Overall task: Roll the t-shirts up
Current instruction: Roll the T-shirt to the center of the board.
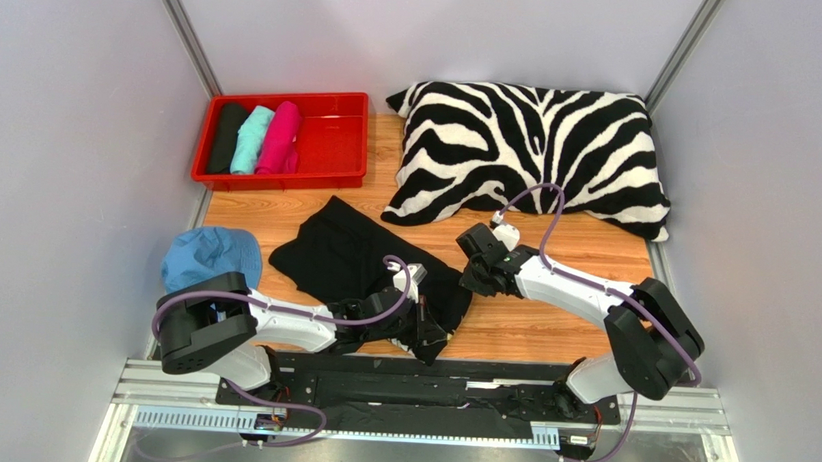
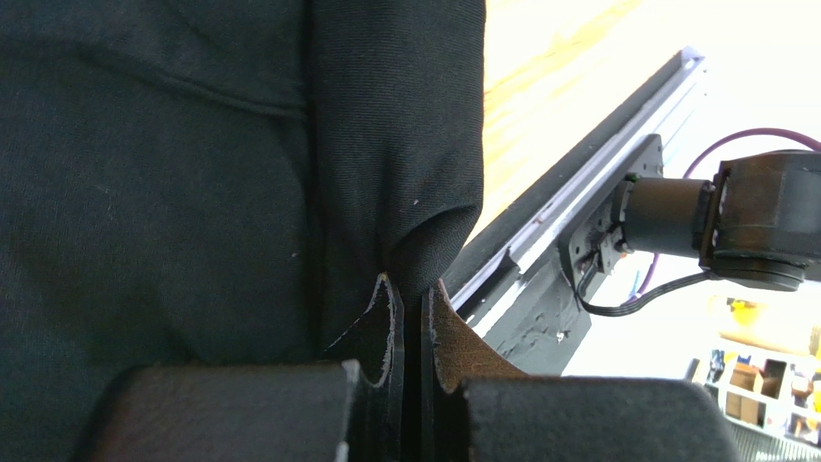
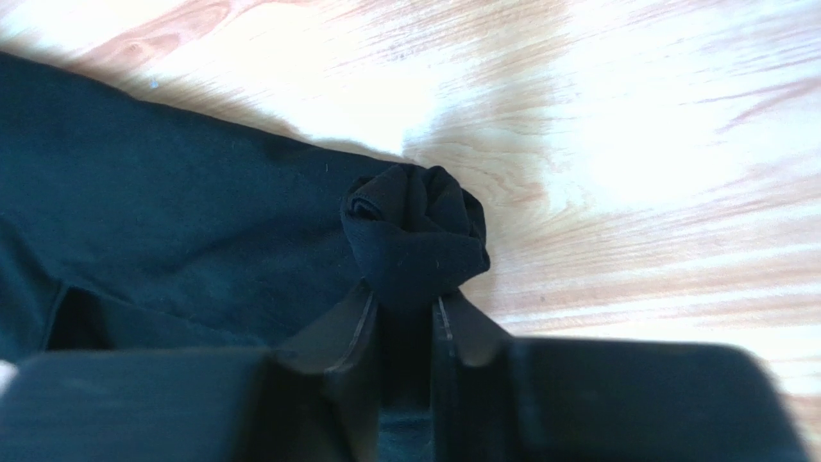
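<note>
Left gripper (image 2: 410, 289), right gripper (image 3: 405, 298) on black t-shirt (image 1: 353, 250), diagonal far-left to near-right

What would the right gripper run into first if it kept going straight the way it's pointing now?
The black t-shirt: the right gripper is closed on a bunched fold of it. Just beyond that bunch is the wooden table, apparently close, though depth is unclear.

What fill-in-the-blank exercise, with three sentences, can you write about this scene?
1. The red tray holds ___ rolled shirts.
2. The left pincer and the right pincer both grip the ___ t-shirt.
3. In the top view, the zebra pillow lies to the ___ of the tray.

Missing words: three; black; right.
</note>
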`<state>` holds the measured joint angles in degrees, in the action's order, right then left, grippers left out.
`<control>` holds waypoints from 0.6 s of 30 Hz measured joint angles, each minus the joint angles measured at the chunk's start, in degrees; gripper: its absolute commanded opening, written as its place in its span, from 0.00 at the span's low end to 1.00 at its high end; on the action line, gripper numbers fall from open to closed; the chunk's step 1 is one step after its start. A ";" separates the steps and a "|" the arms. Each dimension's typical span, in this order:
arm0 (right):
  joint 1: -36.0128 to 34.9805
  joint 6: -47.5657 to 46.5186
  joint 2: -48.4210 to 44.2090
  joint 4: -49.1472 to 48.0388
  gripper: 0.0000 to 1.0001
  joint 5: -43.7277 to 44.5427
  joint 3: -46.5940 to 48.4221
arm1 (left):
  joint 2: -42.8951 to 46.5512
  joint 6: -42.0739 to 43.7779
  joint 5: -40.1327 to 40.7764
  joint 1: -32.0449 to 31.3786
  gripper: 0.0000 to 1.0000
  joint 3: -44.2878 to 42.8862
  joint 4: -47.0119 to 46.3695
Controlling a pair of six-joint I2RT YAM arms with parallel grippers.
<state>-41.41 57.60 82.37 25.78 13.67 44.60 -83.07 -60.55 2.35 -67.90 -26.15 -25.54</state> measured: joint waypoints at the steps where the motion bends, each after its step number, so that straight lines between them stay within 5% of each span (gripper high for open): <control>1: -0.09 0.00 0.85 1.57 0.09 0.55 1.38 | -0.46 0.35 -0.57 0.09 0.00 -0.04 -0.94; 7: -0.28 -0.07 2.89 10.95 0.03 3.96 5.01 | -4.11 1.01 -2.82 0.09 0.03 -1.27 -3.50; 18: -0.09 0.22 8.22 23.61 0.02 7.65 9.86 | -7.61 2.08 -3.15 -2.99 0.46 -3.34 -6.38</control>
<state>-41.50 57.82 90.59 49.39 21.32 54.46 -90.67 -58.48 -0.80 -70.89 -29.50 -31.92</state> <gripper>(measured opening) 0.166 0.343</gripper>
